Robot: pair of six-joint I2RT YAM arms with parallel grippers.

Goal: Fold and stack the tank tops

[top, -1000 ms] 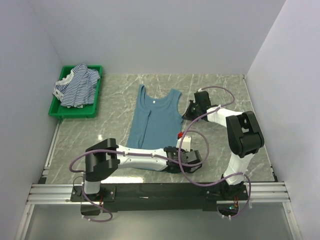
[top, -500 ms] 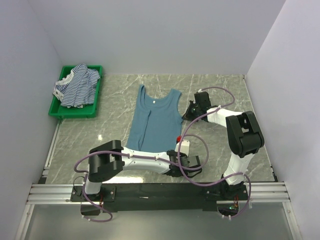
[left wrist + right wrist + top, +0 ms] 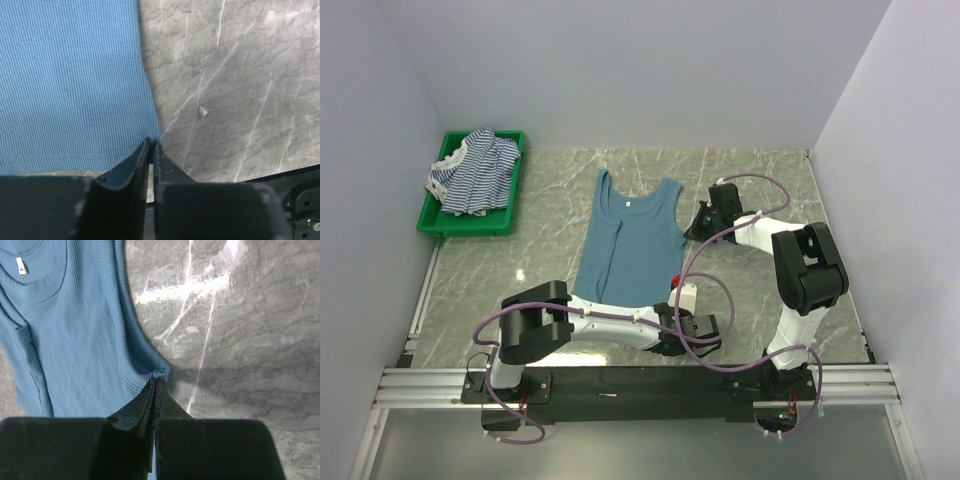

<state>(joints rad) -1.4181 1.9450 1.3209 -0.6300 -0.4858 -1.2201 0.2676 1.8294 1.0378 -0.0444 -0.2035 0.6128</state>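
A green bin sits at the table's far left corner. In it lie the striped tops, crumpled in one heap that rises above the rim. Thin blue-and-white stripes show on the upper right of the heap, and wider dark-and-white stripes at its left and near side.

The left gripper is low over the table near the middle of the near edge. Its arm reaches across from the left. Its jaws are closed to a thin slit, and the near right corner of the teal top's hem is pinched between the tips. In the top view this gripper is at that same corner of the cloth.

The right gripper is pressed fully together. It nips the right side of the teal top at the bottom of the armhole, where the ribbed edge puckers into a small fold at the tips. From above, it sits just beside the top's right edge, right of the table's middle.

The teal top lies flat on the middle of the table, with its straps toward the far edge and its hem toward the near edge. The cloth is finely ribbed and mostly smooth. Its left side is folded inward, and the flap's long edge runs lengthwise. A small white label shows inside the neckline.
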